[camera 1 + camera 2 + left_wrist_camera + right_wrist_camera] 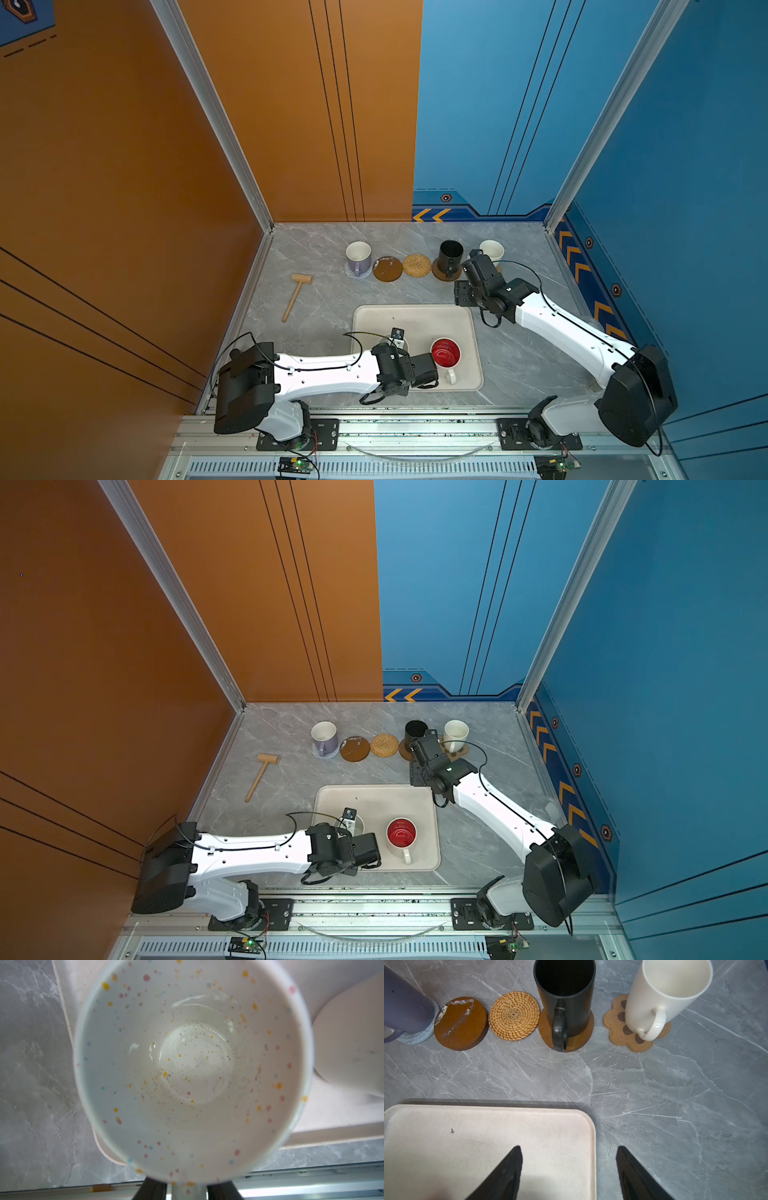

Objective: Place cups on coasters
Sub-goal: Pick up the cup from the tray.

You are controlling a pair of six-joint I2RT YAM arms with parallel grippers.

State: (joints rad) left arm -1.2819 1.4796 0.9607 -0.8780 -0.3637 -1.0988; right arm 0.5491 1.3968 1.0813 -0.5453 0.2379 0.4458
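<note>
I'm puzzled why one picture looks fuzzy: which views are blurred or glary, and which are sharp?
Left wrist view: the speckled mug fills the frame, its rim soft and out of focus, glints on its glaze. Right wrist view: sharp, down to the weave of the rattan coaster. Both top views: evenly lit and crisp; the red-lined mug shines inside.

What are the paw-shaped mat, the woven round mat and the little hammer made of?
Paw-shaped coaster: likely cork, matte, with grainy tan flecks. Rattan coaster: woven rattan or similar cane, shown by spiral coils. Mallet: apparently pale bare wood, though too small to see grain.
</note>
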